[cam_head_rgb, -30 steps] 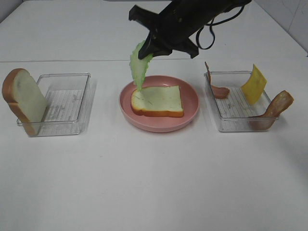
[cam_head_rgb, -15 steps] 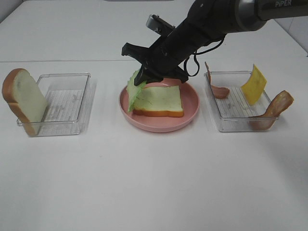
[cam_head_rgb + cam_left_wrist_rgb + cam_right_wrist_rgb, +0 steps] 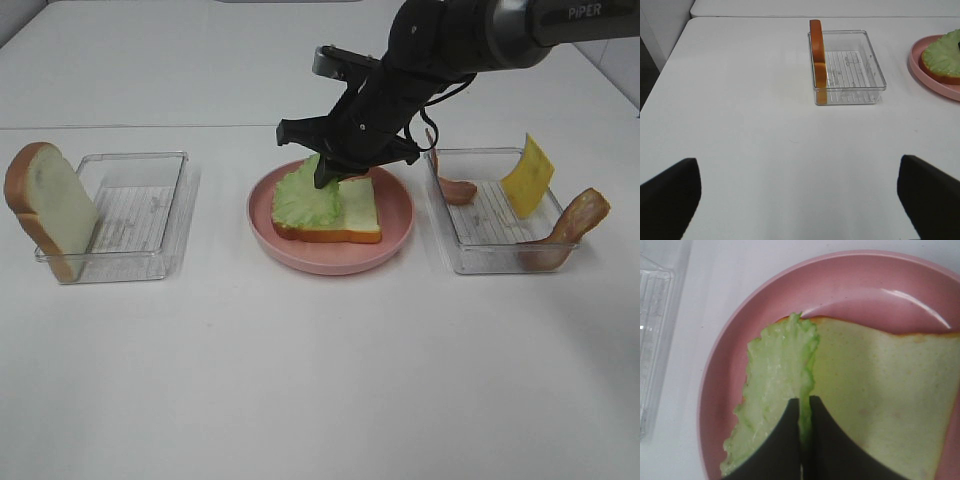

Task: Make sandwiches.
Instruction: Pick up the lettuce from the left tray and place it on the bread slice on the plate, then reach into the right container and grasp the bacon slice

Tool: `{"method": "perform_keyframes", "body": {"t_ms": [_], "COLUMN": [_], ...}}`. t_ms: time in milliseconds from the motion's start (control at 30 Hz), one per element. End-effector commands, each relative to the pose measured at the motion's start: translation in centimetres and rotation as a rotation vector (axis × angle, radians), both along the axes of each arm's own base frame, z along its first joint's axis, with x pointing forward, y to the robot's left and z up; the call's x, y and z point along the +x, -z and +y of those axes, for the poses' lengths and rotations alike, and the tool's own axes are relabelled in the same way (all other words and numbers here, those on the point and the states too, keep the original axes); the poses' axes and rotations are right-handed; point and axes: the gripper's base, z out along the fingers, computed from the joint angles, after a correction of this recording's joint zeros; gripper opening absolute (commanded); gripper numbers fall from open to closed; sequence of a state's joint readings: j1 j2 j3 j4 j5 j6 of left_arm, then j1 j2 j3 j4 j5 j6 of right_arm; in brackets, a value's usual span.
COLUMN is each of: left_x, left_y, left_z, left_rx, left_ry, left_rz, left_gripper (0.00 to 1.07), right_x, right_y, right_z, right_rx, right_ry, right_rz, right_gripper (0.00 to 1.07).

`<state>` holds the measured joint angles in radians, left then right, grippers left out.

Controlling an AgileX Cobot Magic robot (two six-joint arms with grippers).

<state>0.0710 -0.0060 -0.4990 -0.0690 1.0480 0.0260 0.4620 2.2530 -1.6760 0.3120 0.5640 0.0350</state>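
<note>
A toy bread slice point(image 3: 355, 208) with a brown crust lies on the round pink plate point(image 3: 395, 232). My right gripper point(image 3: 334, 172) is shut on a ruffled green lettuce leaf point(image 3: 305, 197), which drapes over the slice's left half. The right wrist view shows the closed fingertips point(image 3: 790, 440) pinching the lettuce point(image 3: 772, 385) at its edge, over the bread point(image 3: 880, 400) and plate point(image 3: 722, 385). A second bread slice point(image 3: 45, 205) leans upright on the left tray point(image 3: 150, 215). My left gripper point(image 3: 799, 185) is open and empty, well back from that slice point(image 3: 817, 60).
A clear tray point(image 3: 490, 225) on the right holds a yellow cheese square point(image 3: 527, 176) and a reddish-brown meat strip point(image 3: 570, 225), with another strip point(image 3: 452, 185) at its left side. In the left wrist view the left tray point(image 3: 852, 70) and plate edge point(image 3: 920, 65) lie ahead.
My right gripper has come down and moved right with the lettuce. The leaf hung above the plate's left side and now lies spread on the bread slice.
</note>
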Motion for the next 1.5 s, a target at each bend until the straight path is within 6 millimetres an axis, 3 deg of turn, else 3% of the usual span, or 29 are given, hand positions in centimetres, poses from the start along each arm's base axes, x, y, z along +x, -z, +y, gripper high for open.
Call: {"method": "perform_keyframes", "body": {"t_ms": [33, 433, 500, 533, 567, 600, 633, 667, 700, 767, 867, 1167, 1500], "left_x": [-0.3, -0.3, -0.3, -0.3, -0.3, -0.3, -0.3, -0.3, -0.3, -0.3, -0.3, -0.3, -0.3], "left_y": [-0.1, -0.1, -0.1, -0.1, -0.1, -0.1, -0.1, -0.1, -0.1, -0.1, -0.1, -0.1, -0.1], "left_z": [-0.1, -0.1, -0.1, -0.1, -0.1, -0.1, -0.1, -0.1, -0.1, -0.1, -0.1, -0.1, -0.1], "left_rx": [-0.011, -0.011, -0.011, -0.011, -0.011, -0.011, -0.011, -0.011, -0.011, -0.011, -0.011, -0.011, -0.011], "left_ry": [0.001, 0.001, 0.001, 0.001, 0.001, 0.001, 0.001, 0.001, 0.001, 0.001, 0.001, 0.001, 0.001], "left_rz": [-0.035, -0.035, -0.035, -0.035, -0.035, -0.035, -0.035, -0.035, -0.035, -0.035, -0.035, -0.035, -0.035], "left_gripper": [1.01, 1.01, 1.01, 1.01, 1.01, 1.01, 1.01, 1.01, 1.01, 1.01, 1.01, 1.01, 1.01], "right_x": [0.3, 0.1, 0.1, 0.1, 0.1, 0.0, 0.0, 0.0, 0.0, -0.1, -0.3, -0.8, -2.4], "right_y": [0.2, 0.3, 0.3, 0.3, 0.3, 0.3, 0.3, 0.4, 0.4, 0.3, -0.2, -2.6, -8.7], "right_z": [-0.3, -0.3, -0.4, -0.4, -0.4, -0.5, -0.5, -0.5, -0.5, -0.6, -0.7, -1.0, -1.9], "right_rx": [-0.026, -0.033, -0.044, -0.044, -0.048, -0.056, -0.056, -0.067, -0.067, -0.079, -0.082, -0.091, -0.094], "right_ry": [0.011, 0.006, 0.0, 0.0, -0.003, -0.009, -0.009, -0.015, -0.015, -0.023, -0.028, -0.046, -0.072], "right_rz": [-0.012, 0.004, 0.004, 0.004, 0.005, 0.008, 0.008, 0.009, 0.009, 0.017, 0.024, 0.016, -0.037], "right_gripper": [0.0, 0.0, 0.18, 0.18, 0.25, 0.41, 0.41, 0.6, 0.6, 0.8, 0.89, 0.89, 0.89]}}
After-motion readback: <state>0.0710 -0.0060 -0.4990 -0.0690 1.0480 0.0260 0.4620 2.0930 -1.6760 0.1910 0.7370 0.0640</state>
